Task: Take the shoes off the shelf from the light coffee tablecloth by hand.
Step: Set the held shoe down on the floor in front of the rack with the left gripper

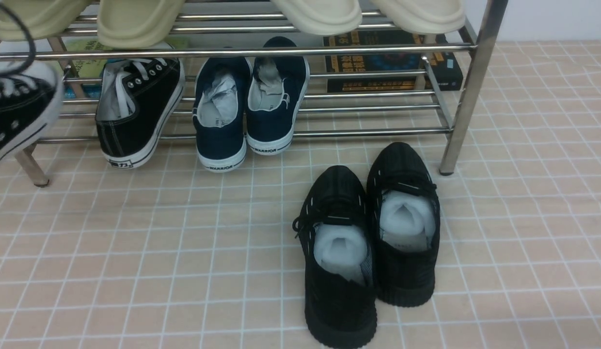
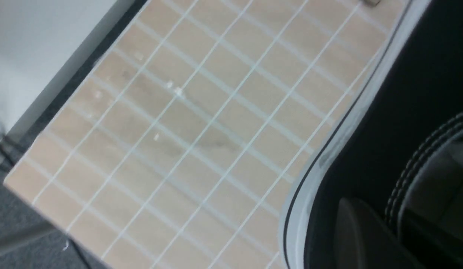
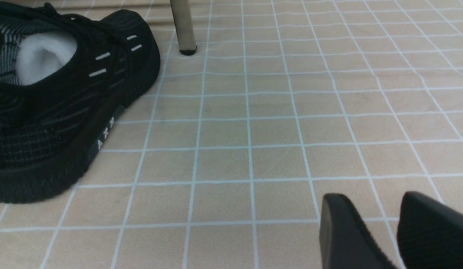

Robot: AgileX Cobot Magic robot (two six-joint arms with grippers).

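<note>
Front view: the shelf (image 1: pixel 467 92) stands on the light coffee tablecloth (image 1: pixel 135 252). One black canvas sneaker (image 1: pixel 135 109) sits on the lowest bars, heel overhanging toward the camera. Its mate, the raised canvas sneaker (image 1: pixel 17 114), hangs tilted at the view's left edge, off the bars and in front of the shelf's left leg. Navy slip-ons (image 1: pixel 223 121) rest on the same tier, just right of the racked sneaker. Black knit sneakers (image 1: pixel 341 261) stand side by side on the cloth in front of the shelf. Cream slippers (image 1: pixel 135 19) lie on the upper tier.

Left wrist view: the left gripper (image 2: pixel 366 231) shows one dark finger (image 2: pixel 353 228) lying against the raised sneaker's black side wall, beside the stitched collar. The other finger is hidden. The sneaker hangs clear of the cloth, so it is gripped.

Right wrist view: the right gripper (image 3: pixel 377 198) hovers low over bare cloth, fingers a narrow gap apart with nothing between them. It is well right of the nearest knit sneaker and the shelf's leg.
</note>
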